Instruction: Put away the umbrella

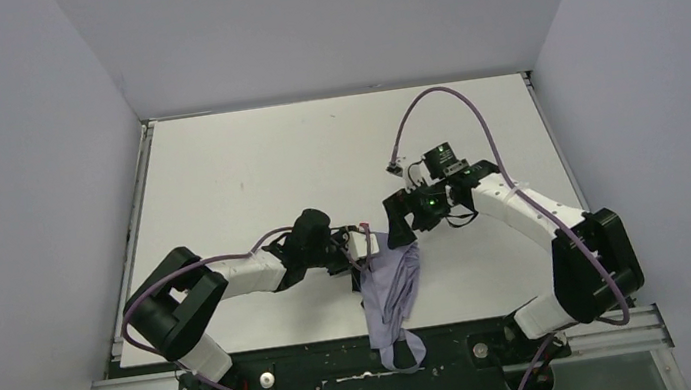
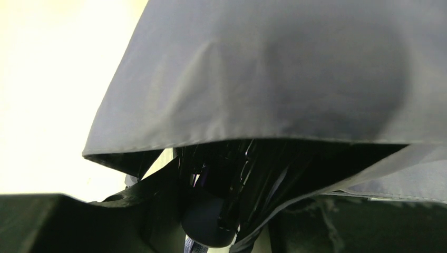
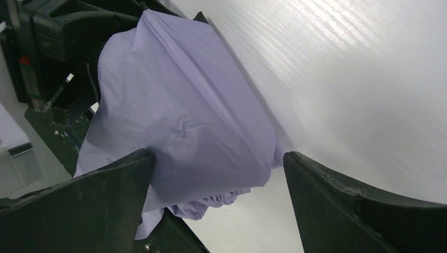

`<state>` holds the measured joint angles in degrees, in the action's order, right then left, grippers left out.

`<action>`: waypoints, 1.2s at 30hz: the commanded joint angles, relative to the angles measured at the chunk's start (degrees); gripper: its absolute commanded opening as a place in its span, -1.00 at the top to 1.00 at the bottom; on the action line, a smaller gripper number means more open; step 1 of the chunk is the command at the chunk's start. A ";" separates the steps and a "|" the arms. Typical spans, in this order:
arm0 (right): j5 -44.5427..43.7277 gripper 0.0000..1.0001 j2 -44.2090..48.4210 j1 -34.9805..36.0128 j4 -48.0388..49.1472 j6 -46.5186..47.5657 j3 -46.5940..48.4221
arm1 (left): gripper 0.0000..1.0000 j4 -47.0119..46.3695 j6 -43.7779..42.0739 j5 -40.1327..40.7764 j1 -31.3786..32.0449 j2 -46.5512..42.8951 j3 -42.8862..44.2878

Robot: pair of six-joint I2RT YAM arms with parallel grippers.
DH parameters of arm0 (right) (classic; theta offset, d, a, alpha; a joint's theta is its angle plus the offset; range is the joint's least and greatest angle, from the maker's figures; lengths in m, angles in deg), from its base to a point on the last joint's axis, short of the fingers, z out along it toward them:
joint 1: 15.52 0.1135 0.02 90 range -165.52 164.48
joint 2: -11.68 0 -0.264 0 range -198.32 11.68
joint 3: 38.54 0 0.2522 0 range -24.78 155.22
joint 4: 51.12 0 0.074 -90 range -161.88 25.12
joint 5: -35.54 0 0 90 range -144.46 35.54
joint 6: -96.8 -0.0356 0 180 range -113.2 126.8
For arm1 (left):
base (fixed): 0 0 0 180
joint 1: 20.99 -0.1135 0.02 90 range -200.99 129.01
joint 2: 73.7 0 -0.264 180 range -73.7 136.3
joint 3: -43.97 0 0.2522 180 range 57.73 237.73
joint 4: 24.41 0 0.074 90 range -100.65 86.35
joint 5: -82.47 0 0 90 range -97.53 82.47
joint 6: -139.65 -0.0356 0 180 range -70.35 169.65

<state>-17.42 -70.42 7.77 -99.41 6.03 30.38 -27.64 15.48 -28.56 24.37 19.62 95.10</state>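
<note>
The umbrella (image 1: 394, 289), draped over the near edge of the table (image 1: 267, 165), is clenched at its top by the left gripper (image 1: 356, 246), while the right gripper (image 1: 398, 228) is spread wide beside the fabric, so loose cloth could be snagged and the folds pulled apart.

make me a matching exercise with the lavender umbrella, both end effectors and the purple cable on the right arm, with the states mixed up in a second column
Column one:
1. pale lavender fabric folding umbrella
2. left end effector
3. right end effector
4. purple cable of the right arm

Column two:
A. jaws wide apart, fabric between them
B. arches high above the white table
C. hangs past the table's near edge
D. closed on the umbrella's bunched end

Pairs: 1-C, 2-D, 3-A, 4-B
</note>
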 commanded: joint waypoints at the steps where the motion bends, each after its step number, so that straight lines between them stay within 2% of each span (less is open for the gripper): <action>1: 1.13 -1.00 -2.98 -0.10 -0.13 5.95 3.18 | 1.00 0.12 -2.98 1.84 0.16 -1.13 -0.63; 6: 2.00 -1.00 -5.27 0.98 -0.25 7.45 1.75 | 1.00 0.22 -2.62 2.11 0.07 -1.01 -0.39; 21: -4.66 -0.91 -13.86 8.43 0.31 7.86 0.35 | 1.00 0.99 -1.26 3.39 0.02 -0.36 0.51; 24: -5.14 -0.73 -15.74 8.94 -0.17 7.60 1.09 | 1.00 1.62 -0.10 4.08 -0.06 -0.75 1.06; 28: -4.97 -0.31 -18.15 9.22 -0.78 7.42 2.02 | 1.00 1.59 3.95 4.39 -1.07 -1.91 1.97; 32: -5.52 -0.21 -19.52 9.46 -1.03 7.51 2.52 | 1.00 3.79 6.54 4.49 -2.74 -3.12 4.02; 36: -7.68 -0.01 -19.86 9.57 -1.91 8.55 3.34 | 0.98 8.20 8.34 2.90 -4.39 -4.51 6.55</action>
<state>-18.63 -87.29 15.82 -99.91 12.41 34.51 -21.08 19.06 -27.32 23.06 18.90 96.52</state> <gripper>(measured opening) 0.629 0.335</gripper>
